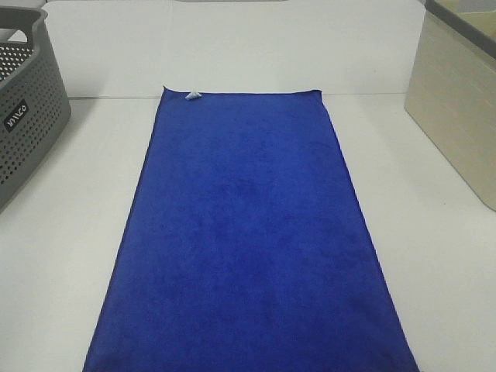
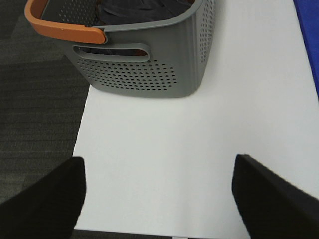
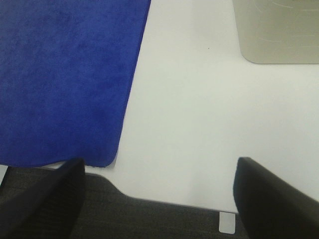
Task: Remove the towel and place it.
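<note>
Right now I see the white table (image 1: 62,232) with the towel (image 1: 248,240) spread flat down its middle, tag (image 1: 192,95) at the far corner. A grey basket (image 1: 27,108) sits to the left, a beige bin (image 1: 457,101) to the right. My left gripper (image 2: 158,194) and right gripper (image 3: 158,194) both hang wide apart, holding nothing.

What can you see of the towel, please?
The towel is deep blue, plush-looking and rectangular, longer than wide. It lies flat and spread out on the white table, between a grey basket and a beige bin, touching neither. A small white tag sits at its far left corner. Its near edge reaches the table's front. No gripper touches it.
</note>
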{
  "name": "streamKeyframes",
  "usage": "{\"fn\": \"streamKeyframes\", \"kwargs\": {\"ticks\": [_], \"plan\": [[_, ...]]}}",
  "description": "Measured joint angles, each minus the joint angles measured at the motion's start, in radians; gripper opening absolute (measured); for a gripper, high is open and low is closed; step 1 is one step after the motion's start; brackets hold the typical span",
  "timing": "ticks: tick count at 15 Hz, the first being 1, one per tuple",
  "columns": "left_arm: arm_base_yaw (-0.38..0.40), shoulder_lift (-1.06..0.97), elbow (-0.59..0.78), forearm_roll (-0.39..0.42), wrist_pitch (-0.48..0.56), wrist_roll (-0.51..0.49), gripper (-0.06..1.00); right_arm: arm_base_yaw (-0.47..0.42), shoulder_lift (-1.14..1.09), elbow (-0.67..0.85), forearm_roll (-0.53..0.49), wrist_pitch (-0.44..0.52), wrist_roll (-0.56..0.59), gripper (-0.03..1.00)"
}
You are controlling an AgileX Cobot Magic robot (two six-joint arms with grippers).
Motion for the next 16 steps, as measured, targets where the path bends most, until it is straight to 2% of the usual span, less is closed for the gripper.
{"fn": "streamKeyframes", "kwargs": {"ticks": [2, 4, 7, 9, 12, 16], "plan": [[0.0, -0.144, 0.051, -0.007, 0.002, 0.0, 0.76, 0.0, -0.097, 0.06, 0.0, 0.001, -0.015, 0.79], [0.0, -0.272, 0.09, -0.054, 0.012, 0.011, 0.76, 0.0, -0.173, 0.107, 0.0, 0.002, -0.044, 0.79], [0.0, -0.293, 0.129, -0.146, 0.026, 0.083, 0.76, 0.0, -0.181, 0.123, 0.0, 0.001, -0.071, 0.76], [0.0, -0.294, 0.162, -0.185, -0.023, 0.105, 0.76, 0.0, -0.181, 0.144, 0.004, -0.059, -0.093, 0.74], [0.0, -0.294, 0.166, -0.185, -0.041, 0.108, 0.76, 0.0, -0.181, 0.161, 0.004, -0.099, -0.103, 0.74], [0.0, -0.294, 0.166, -0.185, -0.044, 0.108, 0.76, 0.0, -0.181, 0.161, 0.011, -0.1, -0.103, 0.74]]}}
